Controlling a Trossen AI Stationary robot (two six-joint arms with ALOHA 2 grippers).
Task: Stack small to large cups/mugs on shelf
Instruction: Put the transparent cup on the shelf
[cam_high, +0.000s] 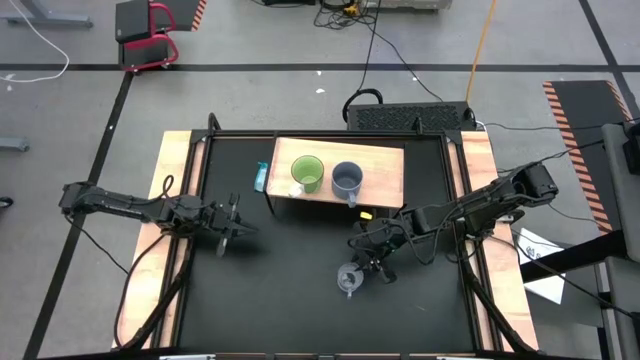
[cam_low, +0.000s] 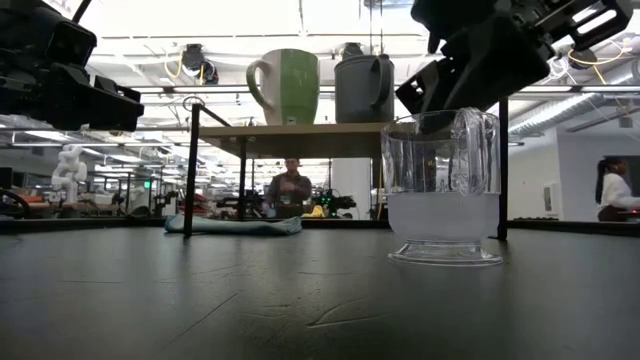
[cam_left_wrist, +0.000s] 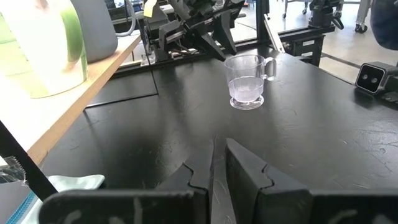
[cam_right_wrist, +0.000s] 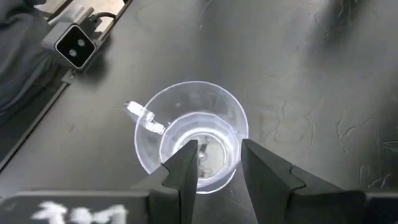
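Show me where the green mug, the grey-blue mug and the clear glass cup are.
green mug (cam_high: 307, 174), high view, on its open mouth.
grey-blue mug (cam_high: 346, 179), high view, on its open mouth.
clear glass cup (cam_low: 443, 190), low view, on its side wall.

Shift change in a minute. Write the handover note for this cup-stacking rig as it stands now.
Right pincer: open, above the clear glass cup, one finger inside the rim, one outside; not gripped.
Left pincer: nearly closed, empty, waiting over the table's left side.
Lime-green mug and grey-blue mug stand upright side by side on the wooden shelf.
Glass cup stands upright on the black tabletop in front of the shelf.
Done: nothing stacked yet.
Left: the whole stack, small to large.
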